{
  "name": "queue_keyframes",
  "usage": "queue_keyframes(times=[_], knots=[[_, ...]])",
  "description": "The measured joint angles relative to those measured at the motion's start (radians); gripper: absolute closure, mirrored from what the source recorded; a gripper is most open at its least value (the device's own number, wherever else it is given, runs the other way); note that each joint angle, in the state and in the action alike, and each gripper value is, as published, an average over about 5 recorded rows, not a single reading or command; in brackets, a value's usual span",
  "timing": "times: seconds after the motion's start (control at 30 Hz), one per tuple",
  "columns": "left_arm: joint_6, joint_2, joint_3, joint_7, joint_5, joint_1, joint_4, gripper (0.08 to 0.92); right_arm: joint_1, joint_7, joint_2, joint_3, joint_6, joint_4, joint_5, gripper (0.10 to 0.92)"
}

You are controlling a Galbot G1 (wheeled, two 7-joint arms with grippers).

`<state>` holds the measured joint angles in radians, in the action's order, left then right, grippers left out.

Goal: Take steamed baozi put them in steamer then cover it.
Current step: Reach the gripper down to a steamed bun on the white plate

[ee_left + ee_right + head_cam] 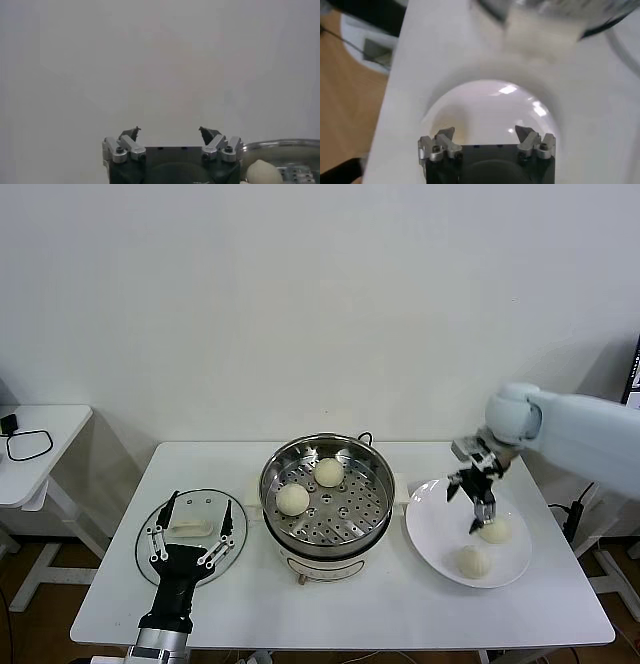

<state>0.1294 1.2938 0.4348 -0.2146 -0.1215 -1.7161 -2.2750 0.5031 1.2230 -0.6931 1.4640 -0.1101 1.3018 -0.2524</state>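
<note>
The steamer [372, 476] stands mid-table on its cream base, uncovered, with two baozi [293, 499] [329, 472] on the perforated tray. Two more baozi [494, 530] [473, 560] lie on the white plate [437, 522] to its right. My right gripper [467, 503] hangs open just above the plate, next to the farther bun and holding nothing; its wrist view shows the open gripper [485, 132] over the plate [490, 105]. The glass cover [160, 562] with its white handle [190, 530] lies flat left of the steamer. My left gripper [202, 502] is open above it, empty [170, 131].
A small white side table [45, 446] with a black cable stands off to the left. The white wall rises close behind the table. The left wrist view catches the steamer rim [285, 145] and one bun [262, 172].
</note>
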Motion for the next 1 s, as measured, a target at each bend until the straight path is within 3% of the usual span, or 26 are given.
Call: queue_keyframes(times=[0.63,1.0], knots=[[0.012,0.004,0.018,0.0,-0.001,-0.003,0.009,0.177,-0.215,-0.074,0.022,-0.109,0.013,-0.041,0.12,0.207],[0.012,0.005,0.017,-0.001,0.0,-0.002,0.009,0.177,-0.226,-0.093,0.046,-0.127,0.019,-0.015,0.139,0.37]])
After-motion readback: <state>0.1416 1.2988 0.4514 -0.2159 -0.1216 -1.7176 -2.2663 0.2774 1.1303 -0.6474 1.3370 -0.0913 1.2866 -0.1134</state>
